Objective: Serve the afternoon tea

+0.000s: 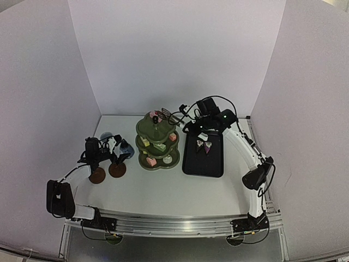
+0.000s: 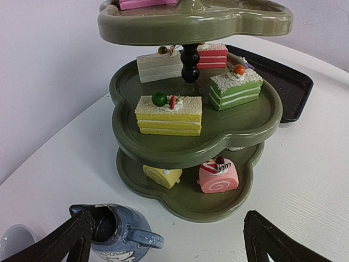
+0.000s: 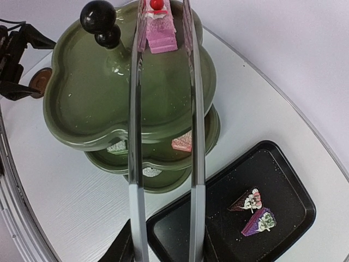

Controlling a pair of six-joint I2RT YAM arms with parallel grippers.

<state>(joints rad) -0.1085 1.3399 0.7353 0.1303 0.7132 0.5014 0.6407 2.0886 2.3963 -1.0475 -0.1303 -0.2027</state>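
White table [image 1: 163,191], seen from above. Directly on it:
- 1 olive-green 3-tier stand [image 1: 146,130], centre
- 1 black tray [image 1: 203,164], just right of the stand
- 2 brown coasters [image 1: 97,175] [image 1: 117,170], left, side by side
- blue jug [image 1: 126,150], between coasters and stand
- pale cup [image 1: 106,135], apparently, behind them and half hidden

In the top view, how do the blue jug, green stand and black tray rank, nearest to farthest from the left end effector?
1. blue jug, just right of the left end effector.
2. green stand, table centre.
3. black tray, far right.
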